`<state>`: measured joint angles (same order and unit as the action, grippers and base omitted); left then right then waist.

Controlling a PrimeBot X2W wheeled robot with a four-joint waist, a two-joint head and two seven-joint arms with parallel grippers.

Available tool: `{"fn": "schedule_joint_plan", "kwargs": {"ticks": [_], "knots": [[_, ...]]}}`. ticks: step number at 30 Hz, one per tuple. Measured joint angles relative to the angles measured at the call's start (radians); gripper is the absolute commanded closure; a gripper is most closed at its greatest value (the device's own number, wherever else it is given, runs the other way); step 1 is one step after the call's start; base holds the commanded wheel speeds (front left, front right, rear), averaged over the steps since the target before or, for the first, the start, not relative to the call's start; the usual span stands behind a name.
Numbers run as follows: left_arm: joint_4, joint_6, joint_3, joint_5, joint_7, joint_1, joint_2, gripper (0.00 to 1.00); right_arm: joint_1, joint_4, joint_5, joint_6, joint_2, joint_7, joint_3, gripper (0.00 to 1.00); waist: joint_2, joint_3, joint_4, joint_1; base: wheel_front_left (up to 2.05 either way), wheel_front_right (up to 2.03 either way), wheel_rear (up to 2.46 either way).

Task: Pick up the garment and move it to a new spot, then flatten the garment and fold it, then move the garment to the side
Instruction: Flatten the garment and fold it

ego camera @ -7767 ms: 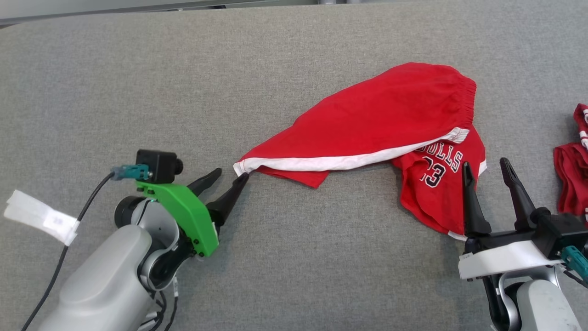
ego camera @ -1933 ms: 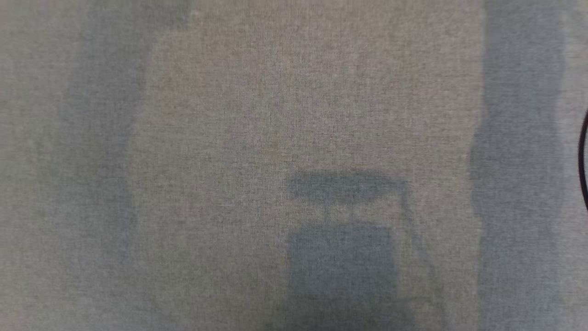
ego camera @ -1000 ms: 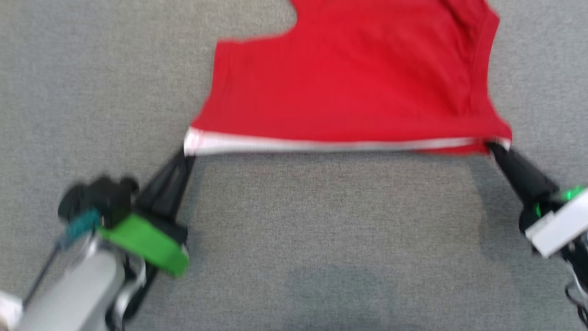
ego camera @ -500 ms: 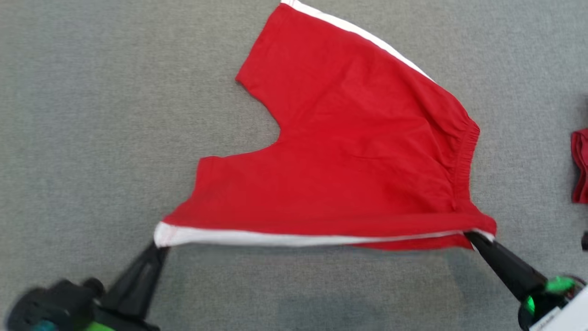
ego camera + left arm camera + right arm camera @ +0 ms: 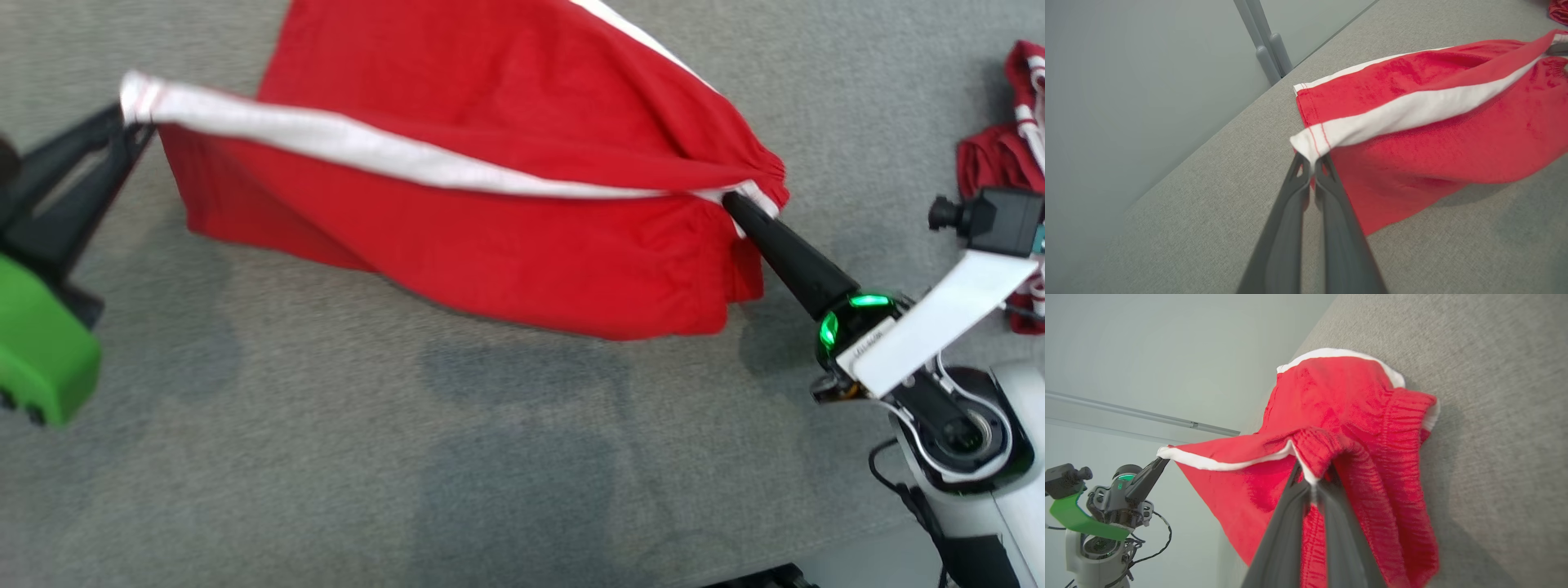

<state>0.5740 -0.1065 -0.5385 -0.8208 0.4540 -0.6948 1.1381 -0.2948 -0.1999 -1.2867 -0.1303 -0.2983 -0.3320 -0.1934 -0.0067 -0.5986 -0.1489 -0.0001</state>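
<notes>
The left end effector (image 5: 135, 122) and right end effector (image 5: 731, 198) each pinch 1 corner of the shorts (image 5: 506, 237), half lifted off the tabletop (image 5: 326, 449), so pull apart and lower both evenly to lay them flat.

garment (image 5: 490, 245) top cropped, left hand (image 5: 131, 131) partly cropped

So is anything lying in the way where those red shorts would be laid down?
Nothing visible: the grey surface below the shorts is bare. Other red clothes lie apart at the right edge.

Downward head, close wrists, common garment (image 5: 490, 245)
</notes>
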Motion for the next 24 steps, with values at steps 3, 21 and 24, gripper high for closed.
{"fn": "schedule_joint_plan", "kwargs": {"ticks": [3, 21, 24], "knots": [[-0.073, 0.061, -0.029, 0.002, 0.107, -0.160, -0.079, 1.00, -0.051, 0.015, -0.030, 0.000, 0.023, -0.011, -0.002, 1.00, -0.0001, -0.028, -0.042, 0.0001, 0.00, 0.00, 0.00], [-0.628, 0.231, -0.266, 0.096, 0.350, -0.666, -0.378, 1.00, -0.081, -0.036, -0.060, 0.000, 0.095, -0.089, 0.015, 0.60, -0.0001, -0.110, -0.148, 0.0001, 0.00, 0.00, 0.00], [-0.665, 0.231, -0.279, 0.108, 0.326, -0.687, -0.393, 0.77, -0.085, -0.029, -0.040, 0.000, 0.106, -0.083, 0.042, 0.00, -0.0001, -0.108, -0.144, 0.0001, 0.00, 0.00, 0.00]]}}
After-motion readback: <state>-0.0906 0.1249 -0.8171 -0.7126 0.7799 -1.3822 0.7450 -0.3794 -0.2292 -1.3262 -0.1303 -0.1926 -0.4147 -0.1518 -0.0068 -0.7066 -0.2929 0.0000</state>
